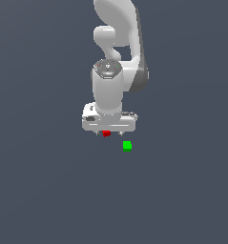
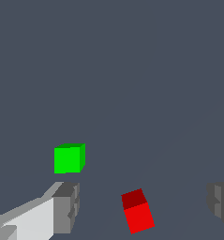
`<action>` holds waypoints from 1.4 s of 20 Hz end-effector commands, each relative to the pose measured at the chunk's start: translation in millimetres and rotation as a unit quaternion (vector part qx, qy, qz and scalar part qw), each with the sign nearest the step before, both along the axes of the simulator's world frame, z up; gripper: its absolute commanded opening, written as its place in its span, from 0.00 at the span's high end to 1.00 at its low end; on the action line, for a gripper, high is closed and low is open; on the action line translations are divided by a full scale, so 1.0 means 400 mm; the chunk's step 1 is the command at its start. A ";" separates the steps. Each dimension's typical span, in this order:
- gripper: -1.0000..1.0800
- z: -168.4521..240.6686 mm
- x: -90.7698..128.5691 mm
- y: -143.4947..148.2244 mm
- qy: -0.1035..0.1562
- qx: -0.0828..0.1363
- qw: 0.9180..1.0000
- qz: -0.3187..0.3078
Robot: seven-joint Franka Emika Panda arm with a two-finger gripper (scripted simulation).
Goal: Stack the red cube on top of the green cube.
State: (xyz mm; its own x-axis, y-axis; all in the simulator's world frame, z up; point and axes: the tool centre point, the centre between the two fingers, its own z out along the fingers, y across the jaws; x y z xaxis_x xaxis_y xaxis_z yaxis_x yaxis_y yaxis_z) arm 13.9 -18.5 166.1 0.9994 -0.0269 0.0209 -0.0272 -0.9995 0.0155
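Observation:
The red cube (image 1: 106,134) lies on the grey floor just under my white gripper (image 1: 108,133), partly hidden by the hand. In the wrist view the red cube (image 2: 138,211) sits turned at an angle between my two fingers, touching neither. My gripper (image 2: 144,208) is open, with one fingertip (image 2: 65,206) on one side and the other at the frame edge. The green cube (image 1: 127,146) rests on the floor a short way to the exterior view's right of the red cube and nearer the camera. It also shows in the wrist view (image 2: 69,159), apart from the fingers.
The white arm (image 1: 118,43) rises above the hand in the exterior view. The plain grey floor (image 1: 48,190) spreads all round.

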 end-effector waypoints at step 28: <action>0.04 -0.207 -0.239 -0.043 0.010 0.006 0.991 0.132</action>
State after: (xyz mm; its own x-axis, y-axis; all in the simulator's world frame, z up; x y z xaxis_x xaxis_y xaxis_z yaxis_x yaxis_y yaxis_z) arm -75.9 -33.9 88.4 0.9761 0.2173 0.0031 0.2173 -0.9761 0.0028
